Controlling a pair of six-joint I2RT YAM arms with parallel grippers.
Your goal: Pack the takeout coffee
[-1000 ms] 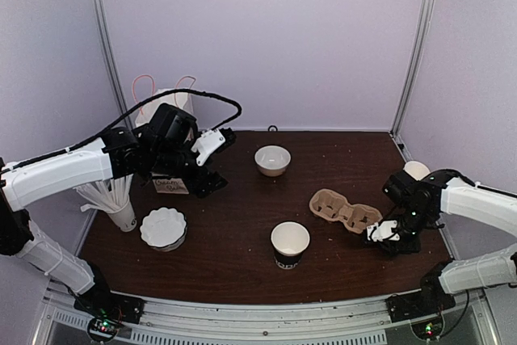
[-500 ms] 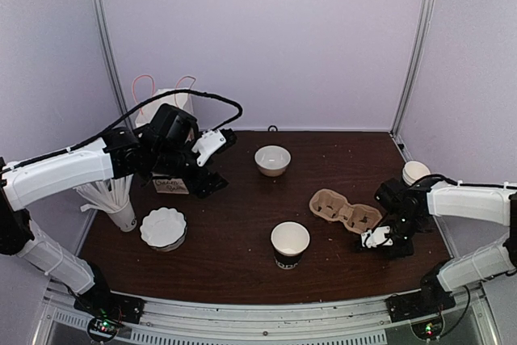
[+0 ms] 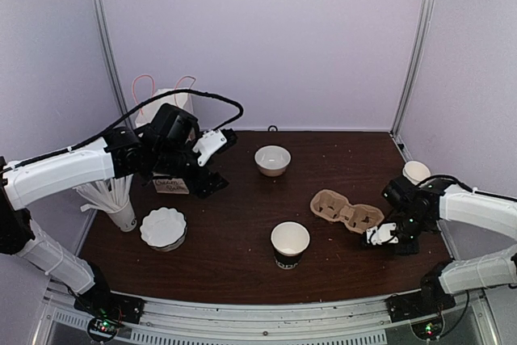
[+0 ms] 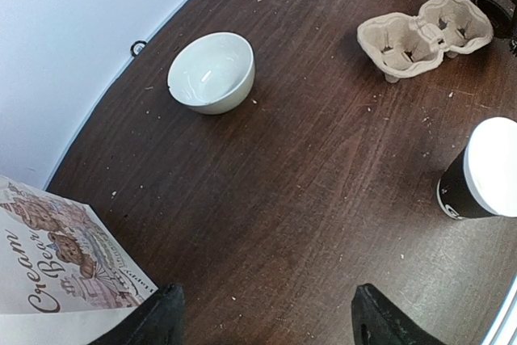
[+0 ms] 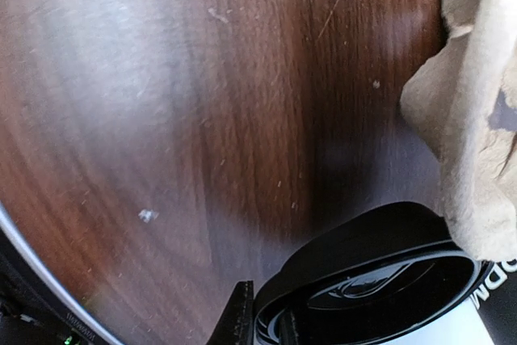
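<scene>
A loose round black lid fills the lower right of the right wrist view and touches the brown pulp cup carrier (image 5: 477,119). My right gripper (image 3: 386,234) is shut on it, low over the table beside the carrier (image 3: 346,210). One finger (image 5: 241,317) lies against the lid's left edge; the other shows inside the rim. My left gripper (image 4: 271,321) is open and empty, above the table next to the white paper bag (image 3: 166,107). The lidless black cup (image 3: 289,244) stands at front centre.
A white bowl (image 3: 272,159) sits at back centre. Another white-topped cup (image 3: 416,171) stands at the far right edge. A cup of straws (image 3: 121,199) and a stack of white fluted cups (image 3: 163,228) stand at the left. The bag's printed label (image 4: 48,264) shows in the left wrist view.
My right gripper shifted a little left along the table, then back right beside the carrier. The left arm has not moved.
</scene>
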